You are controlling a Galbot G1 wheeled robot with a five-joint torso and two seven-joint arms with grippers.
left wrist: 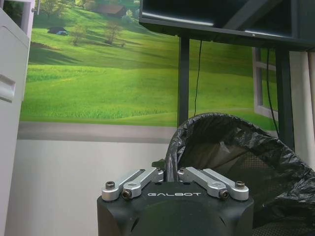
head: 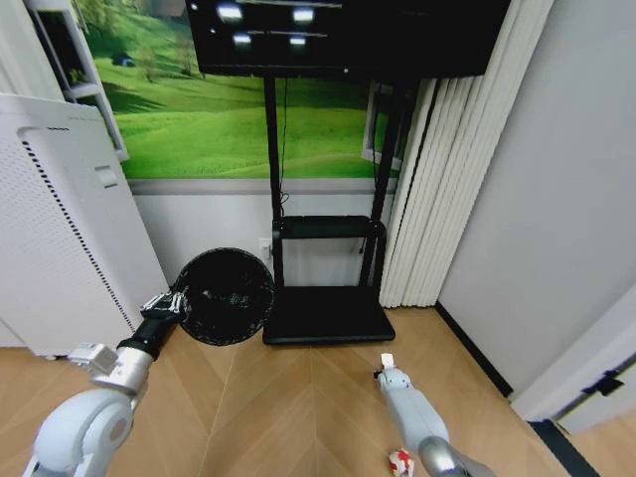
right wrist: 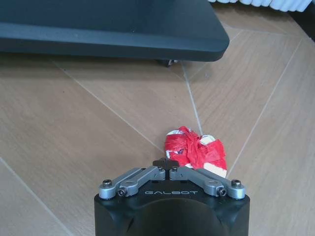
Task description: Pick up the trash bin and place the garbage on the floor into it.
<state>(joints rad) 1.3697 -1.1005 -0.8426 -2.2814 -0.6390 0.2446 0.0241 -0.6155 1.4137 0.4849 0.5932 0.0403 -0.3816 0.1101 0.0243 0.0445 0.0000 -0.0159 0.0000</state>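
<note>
The black trash bin (head: 225,296) is off the floor and tipped so that its mouth faces me, with a black liner bag (left wrist: 231,147) inside. My left gripper (head: 177,302) is shut on its rim (left wrist: 171,157). The jaws of this gripper (left wrist: 170,173) pinch the rim's edge. Low at the right, my right gripper (head: 386,370) is shut, with a red-and-white wad (right wrist: 194,150) of garbage at the tip of that gripper (right wrist: 167,162). A second red-and-white wad (head: 399,462) lies on the wood floor under the right arm.
A tall white air purifier (head: 60,229) stands close on the left. The TV stand's black base (head: 323,313) sits on the floor just ahead, with its edge (right wrist: 123,44) near the right gripper. Pale curtains (head: 447,179) and a white door (head: 586,368) are at the right.
</note>
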